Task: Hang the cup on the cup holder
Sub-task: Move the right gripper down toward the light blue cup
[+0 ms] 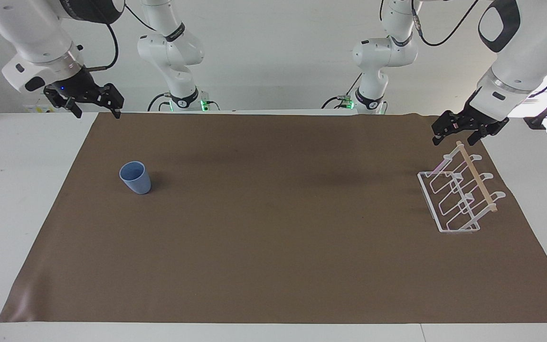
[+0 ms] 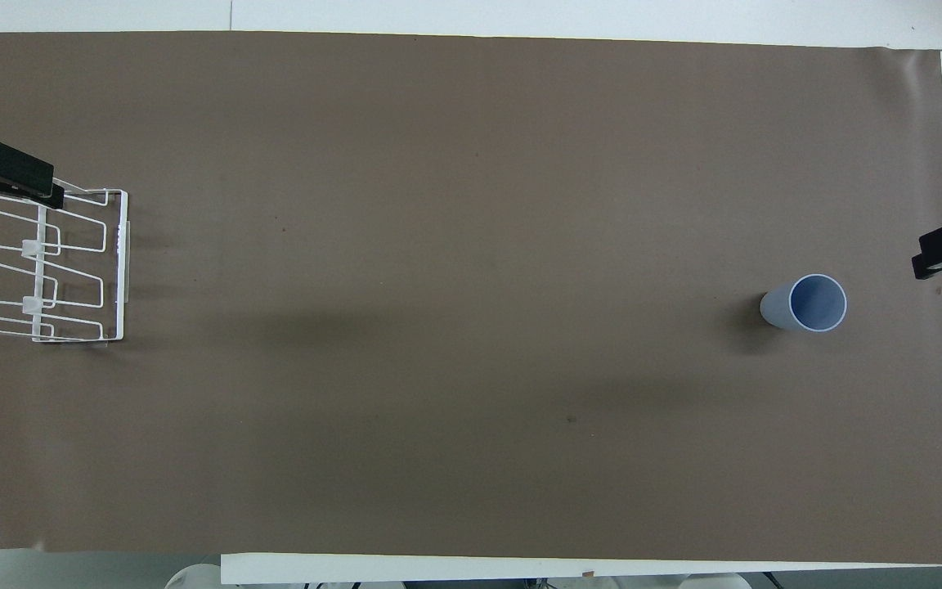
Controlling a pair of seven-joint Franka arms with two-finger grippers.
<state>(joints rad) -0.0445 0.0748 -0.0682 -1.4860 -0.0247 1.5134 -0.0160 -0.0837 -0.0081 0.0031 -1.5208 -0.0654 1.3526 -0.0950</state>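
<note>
Light-blue matte plastic, smooth and tapering to a narrow base: the cup (image 1: 135, 177) stands upright, mouth up, on the brown mat (image 1: 273, 237) toward the right arm's end of the surface (image 1: 12, 199), and nothing holds it. In the overhead view it sits near three o'clock, the cup holder (image 1: 458, 194) near nine o'clock, well apart. The right hand (image 1: 94, 105) hangs in the air at the mat's corner, fingers spread and empty; the left hand (image 1: 458, 132) hangs just over the rack's wooden rod (image 1: 476, 176), also parted and empty. I judge the slick tapered wall could slip from a pinch, or tip if one finger lands first. The left hand could snag the light wire rack and shift it.
</note>
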